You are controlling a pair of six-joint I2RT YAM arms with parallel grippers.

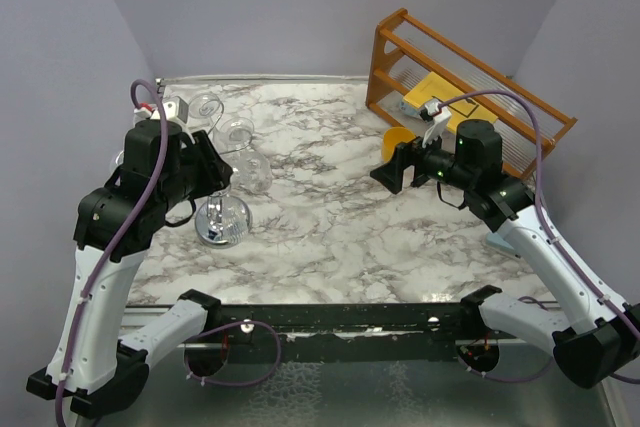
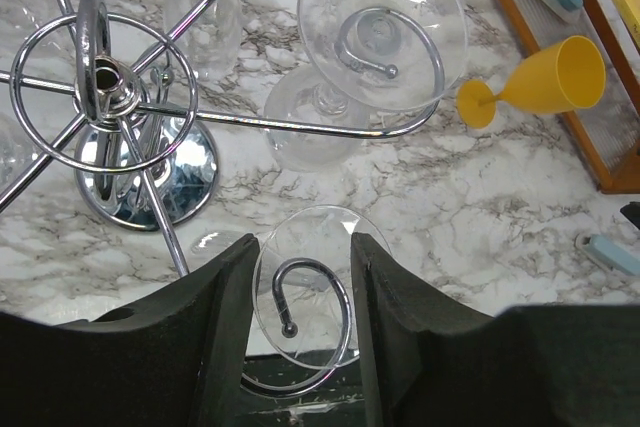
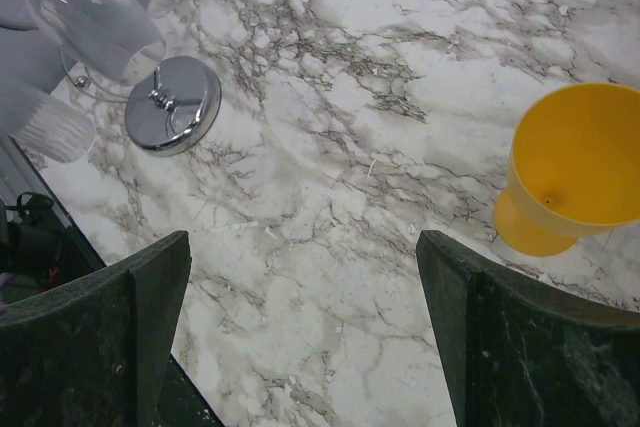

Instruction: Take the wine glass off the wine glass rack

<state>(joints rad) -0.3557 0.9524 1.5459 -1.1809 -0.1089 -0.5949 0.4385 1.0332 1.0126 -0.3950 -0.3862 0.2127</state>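
At the left of the marble table (image 1: 330,217) stood the wine glass rack (image 1: 222,219), its chrome base shining and its curled wire arms carrying several clear glasses upside down. The left gripper (image 2: 303,247) hung over the near arm, its jaws parted to a moderate gap on either side of the wine glass (image 2: 300,297), whose round foot sat in the wire curl; whether the fingers (image 2: 225,307) touched the glass could not be told. Farther right, the right gripper (image 3: 302,247) hovered above bare marble with its jaws spread wide and holding nothing. Just beside it stood a yellow goblet (image 3: 580,162), near the wooden shelf rack (image 1: 470,87) in the far right corner.
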